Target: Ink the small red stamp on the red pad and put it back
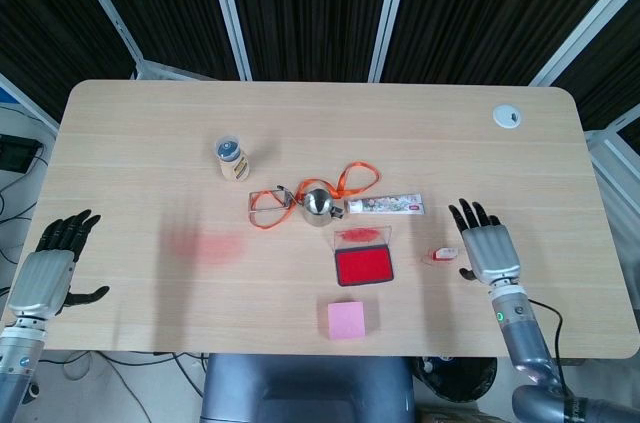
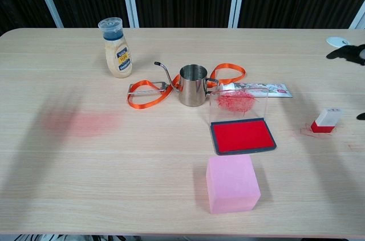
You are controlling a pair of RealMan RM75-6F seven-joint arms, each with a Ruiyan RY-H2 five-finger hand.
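I have the small red stamp standing on a thin clear base on the table, at about 3 o'clock from the open red pad and well apart from it. I judge it light, rigid and easily tipped: a whitish upper body on a red foot. I would take hold of the upper body from either side, keeping my fingers off the inked face. My right hand hovers clear of the stamp at its 3 o'clock, fingers spread wide, holding nothing and not touching it. My left hand hovers above the table's near-left edge, fingers apart and empty. The pad's clear lid stands raised and smeared red. Legible writing is scarce: the bottle at 10 o'clock from the pad bears a blue and yellow label too small to read, and the printed tube likewise.
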